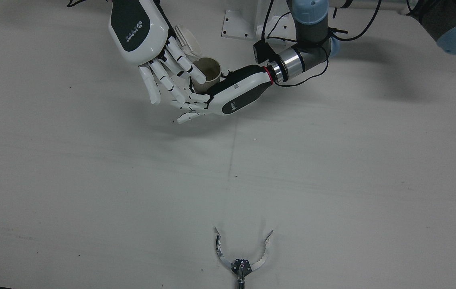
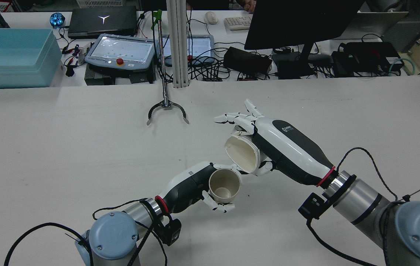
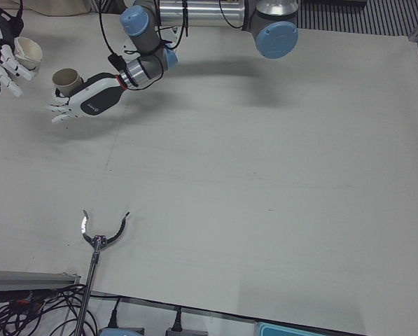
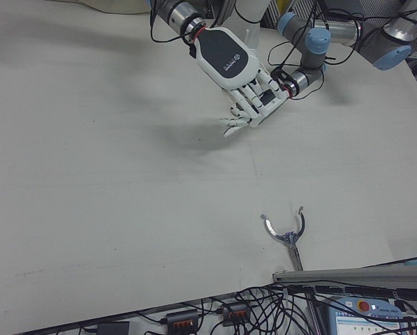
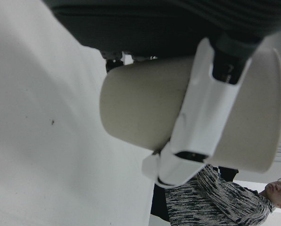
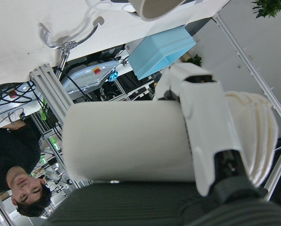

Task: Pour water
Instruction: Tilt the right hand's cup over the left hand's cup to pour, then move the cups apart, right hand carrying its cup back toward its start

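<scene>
My left hand (image 2: 189, 186) is shut on a beige paper cup (image 2: 224, 187) and holds it upright well above the table. My right hand (image 2: 287, 147) is shut on a white cup (image 2: 241, 155), tipped on its side with its mouth over the beige cup's rim. In the front view the right hand (image 1: 139, 30) and white cup (image 1: 187, 40) sit above the beige cup (image 1: 207, 72) and the left hand (image 1: 236, 94). The left hand view shows the beige cup (image 5: 145, 117) under a finger (image 5: 201, 122). The right hand view shows the white cup (image 6: 126, 141). No water is visible.
A metal grabber claw (image 1: 242, 257) lies open at the operators' edge of the table, also in the rear view (image 2: 167, 109). Beyond the table stand a blue bin (image 2: 10, 55), tablets, cables and a monitor (image 2: 298, 22).
</scene>
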{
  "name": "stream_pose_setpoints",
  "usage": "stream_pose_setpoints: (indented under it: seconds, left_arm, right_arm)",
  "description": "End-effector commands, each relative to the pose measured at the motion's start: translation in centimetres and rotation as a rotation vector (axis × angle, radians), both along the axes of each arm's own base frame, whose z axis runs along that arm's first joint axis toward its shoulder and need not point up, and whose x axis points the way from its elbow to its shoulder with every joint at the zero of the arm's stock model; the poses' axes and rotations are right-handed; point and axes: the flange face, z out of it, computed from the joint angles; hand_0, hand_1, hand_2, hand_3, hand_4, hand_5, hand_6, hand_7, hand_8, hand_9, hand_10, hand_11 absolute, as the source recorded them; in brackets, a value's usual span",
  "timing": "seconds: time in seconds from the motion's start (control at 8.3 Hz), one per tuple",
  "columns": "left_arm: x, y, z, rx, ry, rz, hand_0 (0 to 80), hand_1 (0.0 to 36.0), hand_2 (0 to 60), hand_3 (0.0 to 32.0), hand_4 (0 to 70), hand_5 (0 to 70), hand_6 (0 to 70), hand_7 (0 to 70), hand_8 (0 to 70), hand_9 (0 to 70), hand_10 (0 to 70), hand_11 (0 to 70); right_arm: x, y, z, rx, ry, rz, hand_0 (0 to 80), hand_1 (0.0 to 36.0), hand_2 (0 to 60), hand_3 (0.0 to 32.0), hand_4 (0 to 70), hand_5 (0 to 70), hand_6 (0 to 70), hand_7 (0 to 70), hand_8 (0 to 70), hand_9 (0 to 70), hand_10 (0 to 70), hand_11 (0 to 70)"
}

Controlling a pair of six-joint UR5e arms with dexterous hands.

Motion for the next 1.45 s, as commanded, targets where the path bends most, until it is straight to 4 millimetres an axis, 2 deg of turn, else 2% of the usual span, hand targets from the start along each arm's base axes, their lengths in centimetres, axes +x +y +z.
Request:
stream_pose_setpoints:
  seconds: [0.0, 0.12, 0.24, 0.36, 0.48, 0.6, 0.72, 0.84, 0.96, 1.08, 1.2, 1.33]
  left_arm:
    - [0.2, 0.1, 0.5, -0.003, -0.008, 0.005, 80.0, 36.0, 60.0, 0.0, 70.0, 70.0, 25.7, 13.8, 8.9, 3.7, 13.9, 23.1]
    - [0.1, 0.0, 0.6, -0.004, -0.009, 0.004, 80.0, 36.0, 60.0, 0.0, 70.0, 70.0, 25.7, 13.7, 8.8, 3.7, 14.0, 23.1]
    - [0.0, -0.1, 0.7, -0.003, -0.011, 0.003, 80.0, 36.0, 60.0, 0.0, 70.0, 70.0, 25.6, 13.6, 8.8, 3.6, 14.0, 23.2]
    - [-0.5, -0.7, 0.6, -0.007, -0.004, -0.004, 80.0, 36.0, 60.0, 0.0, 70.0, 70.0, 25.6, 13.6, 8.8, 3.7, 14.0, 23.2]
    - [-1.8, -2.3, 0.2, -0.003, 0.005, -0.028, 80.0, 36.0, 60.0, 0.0, 70.0, 70.0, 25.7, 13.5, 8.8, 3.8, 14.0, 23.3]
    - [-3.1, -3.6, 1.9, -0.01, -0.018, -0.044, 80.0, 36.0, 60.0, 0.0, 70.0, 70.0, 25.4, 13.4, 8.7, 3.8, 14.0, 23.3]
    - [-5.7, -5.5, 6.9, -0.048, -0.048, -0.071, 80.0, 36.0, 60.0, 0.0, 70.0, 70.0, 25.0, 13.1, 8.6, 3.6, 13.9, 23.1]
    - [-8.2, -6.9, 9.8, -0.085, -0.059, -0.095, 80.0, 36.0, 60.0, 0.0, 70.0, 70.0, 24.0, 12.4, 8.5, 3.4, 13.7, 22.8]
    - [-11.0, -8.2, 12.6, -0.108, -0.07, -0.129, 80.0, 36.0, 60.0, 0.0, 70.0, 70.0, 24.1, 12.4, 8.3, 3.2, 13.7, 22.7]
    - [-13.1, -8.6, 16.3, -0.126, -0.087, -0.15, 80.0, 36.0, 60.0, 0.0, 70.0, 70.0, 24.3, 12.0, 8.5, 3.3, 13.8, 23.0]
    - [-15.7, -8.8, 21.0, -0.17, -0.102, -0.167, 80.0, 36.0, 60.0, 0.0, 70.0, 70.0, 24.4, 11.9, 8.4, 3.3, 13.9, 23.2]
    - [-19.8, -9.4, 25.8, -0.203, -0.122, -0.209, 80.0, 36.0, 60.0, 0.0, 70.0, 70.0, 24.5, 11.9, 8.7, 3.6, 14.0, 23.3]
  right_arm:
    - [1.0, 0.6, 0.1, -0.013, 0.069, 0.013, 80.0, 36.0, 53.5, 5.8, 0.0, 21.5, 45.2, 42.6, 11.9, 10.4, 0.0, 0.0]
    - [1.1, 0.5, 0.1, -0.015, 0.068, 0.018, 80.0, 36.0, 53.4, 6.8, 0.0, 21.6, 44.4, 41.4, 11.4, 9.6, 0.0, 0.0]
    - [1.4, 0.3, 0.0, -0.018, 0.061, 0.031, 80.0, 36.0, 54.0, 5.8, 0.0, 22.0, 46.9, 45.3, 11.9, 10.5, 0.0, 0.0]
    - [2.3, -0.4, 0.0, -0.037, 0.036, 0.075, 80.0, 36.0, 54.8, 4.4, 1.8, 22.0, 47.8, 45.9, 12.6, 11.5, 0.0, 0.0]
    - [3.2, -1.0, 0.2, -0.086, -0.034, 0.11, 80.0, 36.0, 54.5, 3.0, 2.0, 21.6, 48.0, 46.1, 13.6, 13.0, 0.0, 0.0]
    - [3.9, -1.8, 1.0, -0.149, -0.112, 0.145, 80.0, 36.0, 53.6, 0.0, 3.4, 20.5, 47.9, 44.2, 17.1, 17.6, 0.0, 0.0]
    - [5.5, -3.4, 2.0, -0.186, -0.156, 0.183, 79.3, 36.0, 52.7, 0.0, 7.1, 18.9, 45.9, 41.0, 20.1, 21.9, 0.0, 1.1]
    - [7.2, -5.0, 4.7, -0.253, -0.209, 0.199, 72.8, 36.0, 53.4, 0.0, 8.6, 18.6, 47.7, 42.9, 21.8, 24.7, 0.0, 2.8]
    - [7.7, -6.8, 8.3, -0.349, -0.288, 0.196, 67.7, 36.0, 52.4, 0.0, 9.9, 18.5, 49.2, 44.1, 24.7, 29.2, 0.4, 3.9]
    - [7.7, -8.6, 11.7, -0.439, -0.37, 0.193, 63.8, 35.1, 44.2, 0.0, 7.9, 17.7, 46.6, 41.4, 25.8, 30.7, 0.5, 3.9]
    - [8.9, -10.1, 13.5, -0.477, -0.416, 0.221, 62.8, 35.4, 47.0, 0.0, 3.9, 17.7, 45.4, 40.7, 26.8, 32.1, 0.0, 2.2]
    - [10.4, -10.5, 14.3, -0.484, -0.436, 0.246, 62.7, 35.8, 47.2, 0.0, 1.0, 17.8, 44.7, 40.3, 26.9, 32.1, 0.0, 1.0]
